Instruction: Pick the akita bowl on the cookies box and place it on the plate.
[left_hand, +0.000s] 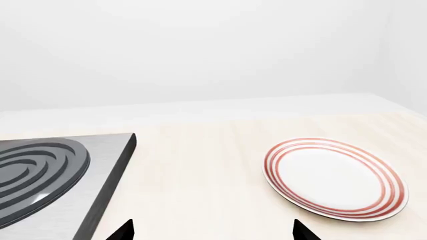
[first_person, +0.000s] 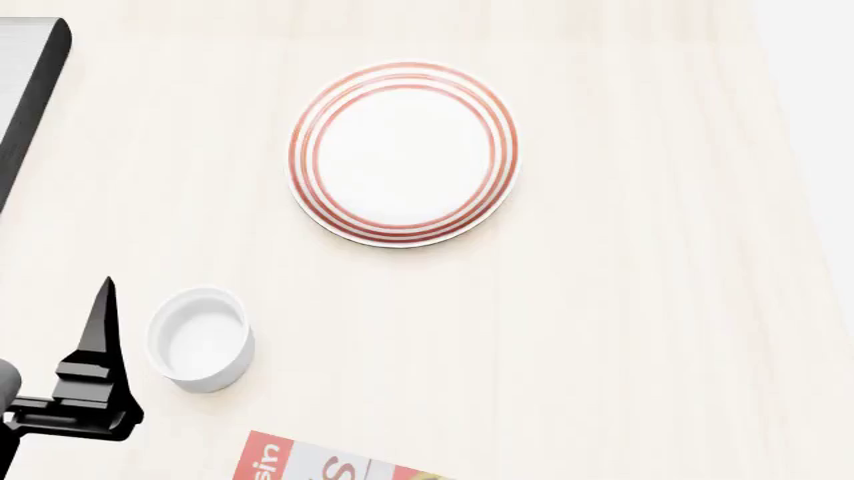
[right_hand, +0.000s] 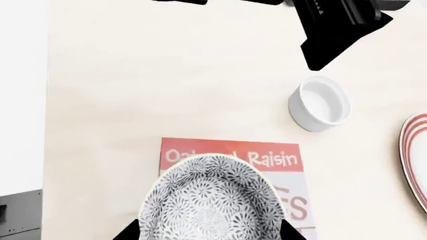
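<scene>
A: What do we count around the plate (first_person: 402, 153)?

B: One stove plate (left_hand: 47, 175), one white cup (first_person: 202, 338), one cookies box (right_hand: 233, 172), one akita bowl (right_hand: 210, 202). The bowl sits on the box, well apart from the plate.

A: Pincers?

B: The left gripper (left_hand: 212, 231) stands apart, empty. The right gripper (right_hand: 209, 235) straddles the bowl; whether it is clamped, we cannot tell.
</scene>
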